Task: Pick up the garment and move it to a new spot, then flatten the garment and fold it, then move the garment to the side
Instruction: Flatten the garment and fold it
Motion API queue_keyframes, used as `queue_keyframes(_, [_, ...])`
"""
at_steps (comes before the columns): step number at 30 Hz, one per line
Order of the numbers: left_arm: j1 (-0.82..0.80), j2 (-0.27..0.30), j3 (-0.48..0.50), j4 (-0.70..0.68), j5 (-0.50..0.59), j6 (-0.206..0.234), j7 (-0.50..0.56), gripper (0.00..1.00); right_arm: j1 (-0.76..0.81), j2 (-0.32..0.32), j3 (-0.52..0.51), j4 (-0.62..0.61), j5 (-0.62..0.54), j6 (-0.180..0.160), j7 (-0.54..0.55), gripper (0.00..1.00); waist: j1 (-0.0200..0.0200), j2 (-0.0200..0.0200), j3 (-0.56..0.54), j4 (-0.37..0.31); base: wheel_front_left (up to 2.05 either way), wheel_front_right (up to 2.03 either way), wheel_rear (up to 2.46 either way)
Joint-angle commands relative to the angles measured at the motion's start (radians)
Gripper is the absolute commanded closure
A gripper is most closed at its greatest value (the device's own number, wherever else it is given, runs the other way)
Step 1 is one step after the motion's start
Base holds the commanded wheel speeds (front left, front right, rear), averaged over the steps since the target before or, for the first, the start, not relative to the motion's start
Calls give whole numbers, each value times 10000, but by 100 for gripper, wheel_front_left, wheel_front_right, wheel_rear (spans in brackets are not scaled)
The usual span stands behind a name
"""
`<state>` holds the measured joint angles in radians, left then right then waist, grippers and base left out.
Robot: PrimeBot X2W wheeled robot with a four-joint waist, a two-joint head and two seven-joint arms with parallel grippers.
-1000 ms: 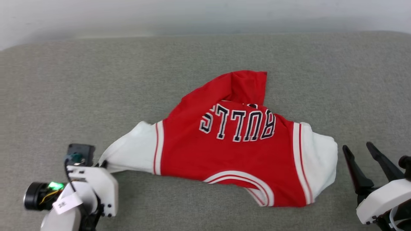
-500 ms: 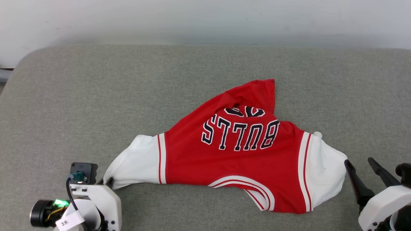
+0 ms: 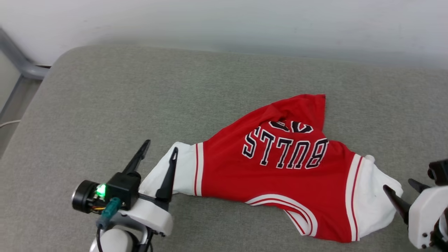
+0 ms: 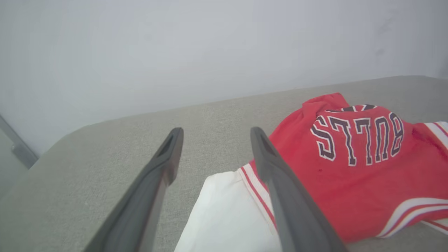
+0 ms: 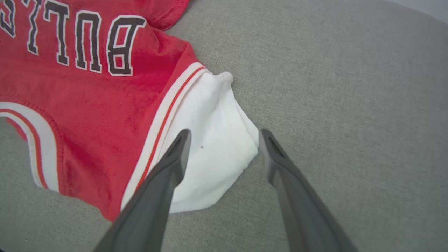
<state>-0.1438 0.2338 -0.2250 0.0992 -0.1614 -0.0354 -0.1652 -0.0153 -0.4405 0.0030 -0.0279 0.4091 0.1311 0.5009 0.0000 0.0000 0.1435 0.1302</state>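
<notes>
1. The garment (image 3: 280,175) is lying crumpled on the grey cushion (image 3: 105,105), with its lettering reading upside down in the head view.
2. The left gripper (image 3: 160,146) is sitting at the garment's 9 o'clock, holding its fingers apart beside one white sleeve and gripping nothing.
3. The right gripper (image 3: 398,184) is sitting at 3 o'clock, holding its fingers apart at the other sleeve's tip.

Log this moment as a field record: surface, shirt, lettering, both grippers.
surface: grey upholstered cushion
garment: red Bulls shirt, rumpled, far edge folded over, not flat
lettering: BULLS, upside down in the head view
left gripper: open, at the white left-side sleeve, gripping nothing
right gripper: open, at the end of the white right-side sleeve, gripping nothing
</notes>
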Motion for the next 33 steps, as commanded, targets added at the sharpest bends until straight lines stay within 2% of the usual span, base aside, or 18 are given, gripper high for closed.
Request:
queue_keyframes(1, [-105,-152,-117,36,58,-36,-422,0,-344,-241,89,-44,231,-7,729,0,0,0,54,260,0,0,0])
queue_keyframes(5, [-268,-488,-295,-105,297,83,-944,0,-1097,-936,461,135,422,-7,2837,0,0,0,195,668,0,0,0])
queue_keyframes(10, [-327,-700,-416,-470,555,-3,-1003,0,-2075,-1373,913,799,675,-8,4290,0,0,0,431,1103,0,0,0])
queue_keyframes(16, [-386,-989,-314,-742,673,-225,-1002,0,-2699,-1608,1480,2286,688,-8,4664,0,0,0,796,1564,0,0,0])
queue_keyframes(22, [-385,-1060,-137,-789,777,-329,-1001,0,-2475,-1163,2011,3047,1013,-1,4468,0,0,0,947,1614,0,0,0])
queue_keyframes(23, [-377,-1070,-107,-793,786,-338,-1003,0,-2432,-1123,2123,3116,1074,10,4471,41,0,0,959,1595,0,0,0])
queue_keyframes(24, [-370,-1079,-84,-774,800,-342,-1002,0,-2393,-1093,2206,3181,1126,10,4423,89,0,0,963,1568,0,0,0])
queue_keyframes(25, [-358,-1078,-66,-734,804,-354,-1002,0,-2371,-1072,2244,3257,1184,10,4395,100,0,0,955,1532,0,0,0])
queue_keyframes(29, [-314,-1058,-2,-617,887,-435,-1004,0,-2428,-1597,2124,3496,1049,-13,4083,100,0,0,867,1352,0,0,0])
queue_keyframes(30, [-317,-1037,16,-564,890,-453,-1004,0,-2519,-1937,1942,3625,867,-16,3913,100,0,0,811,1262,0,0,0])
queue_keyframes(33, [-335,-1020,51,-513,917,-518,-1003,0,-2629,-2247,1656,3796,747,-15,3704,100,0,0,757,1156,0,0,0])
